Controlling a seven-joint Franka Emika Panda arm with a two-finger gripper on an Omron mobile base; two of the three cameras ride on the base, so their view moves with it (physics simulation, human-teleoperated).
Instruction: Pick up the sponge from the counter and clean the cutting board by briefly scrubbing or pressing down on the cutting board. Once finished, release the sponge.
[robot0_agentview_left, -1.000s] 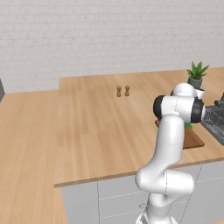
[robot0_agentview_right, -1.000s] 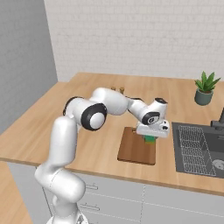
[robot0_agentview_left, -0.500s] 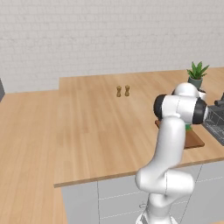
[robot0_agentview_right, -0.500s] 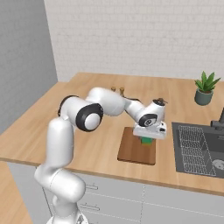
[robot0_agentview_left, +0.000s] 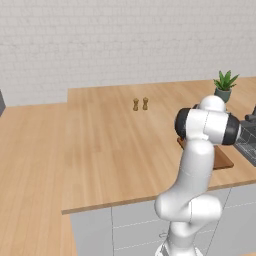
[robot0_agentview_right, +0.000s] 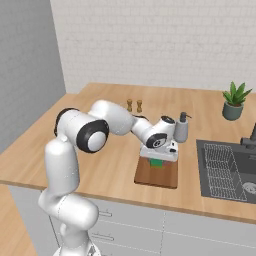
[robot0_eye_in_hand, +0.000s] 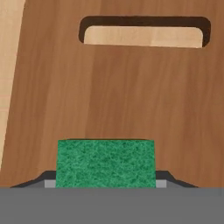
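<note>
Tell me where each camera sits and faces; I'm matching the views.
Left base view: behind-left, facing the counter; the arm rises lower right, hiding most of the cutting board.
Right base view: behind-right; the arm reaches from lower left to the board.
Hand view: on the hand, looking down at the board and sponge between the fingers.
Shared by both base views: shakers, plant.

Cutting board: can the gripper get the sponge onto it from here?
Probably yes: the gripper is shut on the sponge directly over the cutting board, with nothing lying between them.

base views flank counter, hand view close overhead
</note>
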